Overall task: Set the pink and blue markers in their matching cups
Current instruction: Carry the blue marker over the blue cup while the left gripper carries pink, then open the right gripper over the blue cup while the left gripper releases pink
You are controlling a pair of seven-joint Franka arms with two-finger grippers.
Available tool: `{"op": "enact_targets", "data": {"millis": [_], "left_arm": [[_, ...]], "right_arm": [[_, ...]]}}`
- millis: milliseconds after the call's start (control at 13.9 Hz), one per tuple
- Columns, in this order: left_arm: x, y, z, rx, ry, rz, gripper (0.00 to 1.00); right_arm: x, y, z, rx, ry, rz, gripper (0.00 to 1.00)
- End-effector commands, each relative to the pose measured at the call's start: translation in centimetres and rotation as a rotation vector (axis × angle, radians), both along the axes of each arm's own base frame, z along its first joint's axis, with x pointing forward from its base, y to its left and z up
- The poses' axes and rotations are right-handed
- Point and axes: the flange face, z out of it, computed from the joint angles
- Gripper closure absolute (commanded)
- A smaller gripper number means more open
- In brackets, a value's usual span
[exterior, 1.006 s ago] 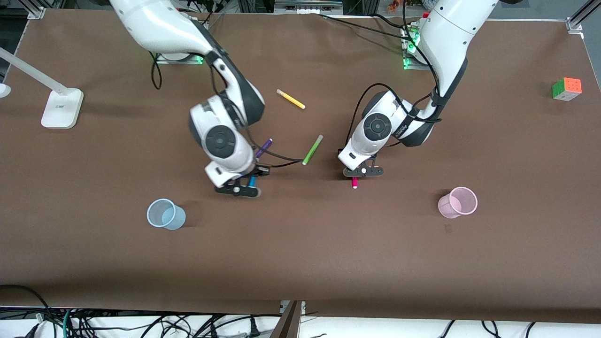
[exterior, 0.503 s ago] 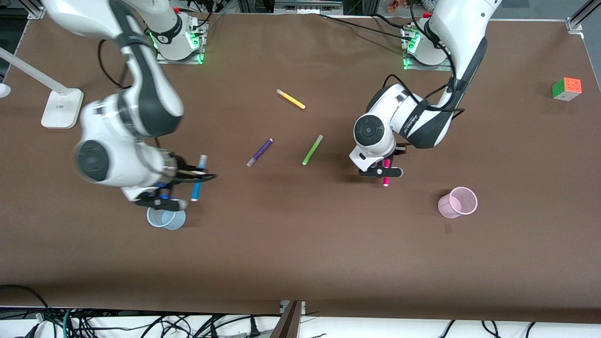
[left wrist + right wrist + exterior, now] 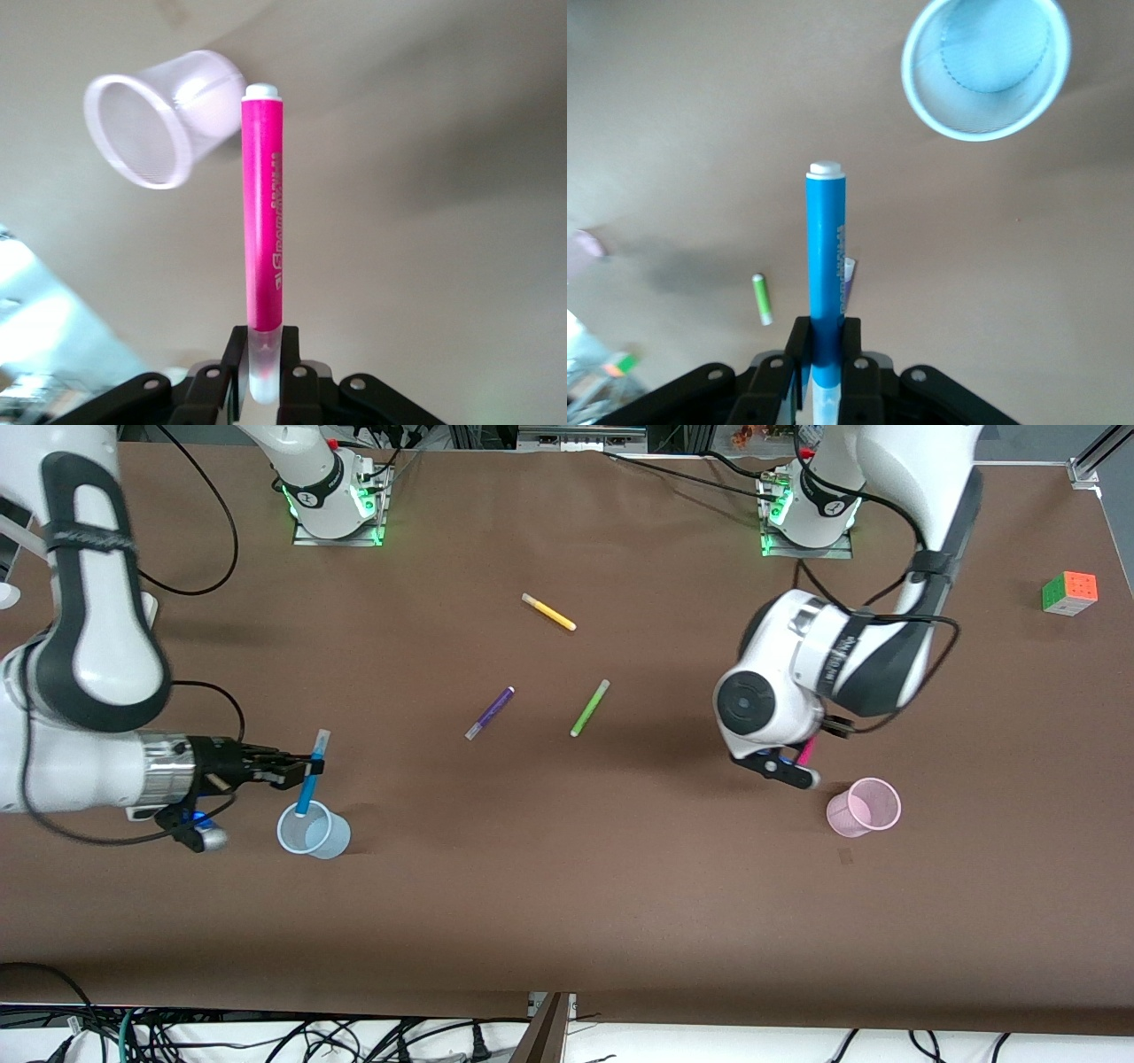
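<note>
Over the pale blue ribbed plastic cup (image 3: 314,831), the right gripper (image 3: 301,771) pinches the slim blue marker (image 3: 309,777); at the pale pink ribbed plastic cup's (image 3: 864,807) ten o'clock, the left gripper (image 3: 802,766) pinches the slim magenta-pink marker (image 3: 807,752).

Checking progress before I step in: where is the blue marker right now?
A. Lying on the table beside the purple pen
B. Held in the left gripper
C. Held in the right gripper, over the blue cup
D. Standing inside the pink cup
C: the right gripper is shut on the blue marker, its lower end over the blue cup rim.

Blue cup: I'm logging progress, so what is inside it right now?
Nothing shows inside the blue cup; its bottom looks bare. The blue marker hangs over its rim, clamped in the right gripper.
</note>
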Motion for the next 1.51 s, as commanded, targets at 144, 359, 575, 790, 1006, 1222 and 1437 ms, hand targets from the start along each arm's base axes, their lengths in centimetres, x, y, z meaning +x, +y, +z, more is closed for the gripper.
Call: {"op": "enact_targets", "data": {"millis": [144,359,575,790,1006,1222,1437], "left_arm": [[2.6,6.5,-0.2,0.03,0.224,-0.237,0.9],[3.7,7.9,-2.6,0.171,0.28,-0.345,0.9],[4.8,8.5,-4.8,0.288,0.287,-0.426,0.9],[5.5,9.8,-6.6,0.287,0.281,-0.455,0.83],[5.5,9.8,-6.3,0.274,0.262,-0.434,0.0],[5.6,9.3,-5.5,0.256,0.243,-0.425,0.0],[5.7,9.1,-1.2,0.129,0.177,-0.34,0.0]], "right_arm": [[0.4,-7.4,-5.6,0.29,0.12,-0.145,1.0],[-0.1,-9.9,-9.0,0.397,0.167,-0.188,1.0],[-0.1,-10.4,-12.3,0.477,0.164,-0.202,1.0],[-0.2,-10.5,-14.4,0.516,0.157,-0.208,1.0],[-0.3,-10.6,-15.4,0.526,0.139,-0.194,1.0],[-0.3,-10.5,-15.8,0.526,0.145,-0.198,0.54],[-0.3,-10.9,-15.7,0.526,0.143,-0.203,0.4]]}}
